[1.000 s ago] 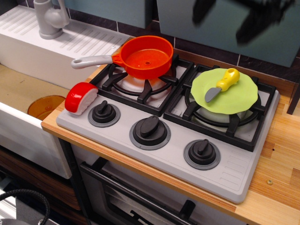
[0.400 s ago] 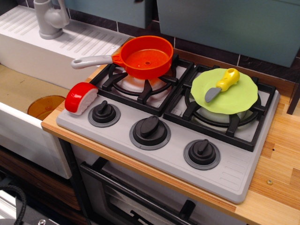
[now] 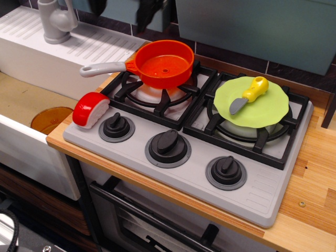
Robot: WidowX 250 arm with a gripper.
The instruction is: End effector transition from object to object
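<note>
From my end the gripper (image 3: 122,9) is barely in frame, just two blurry dark fingertips poking in at the top edge, up behind the orange pan (image 3: 160,63) on the left burner. They look apart with nothing between them, holding nothing. Yellow-handled knife (image 3: 248,94) sits on the green plate (image 3: 252,102), right burner.
</note>
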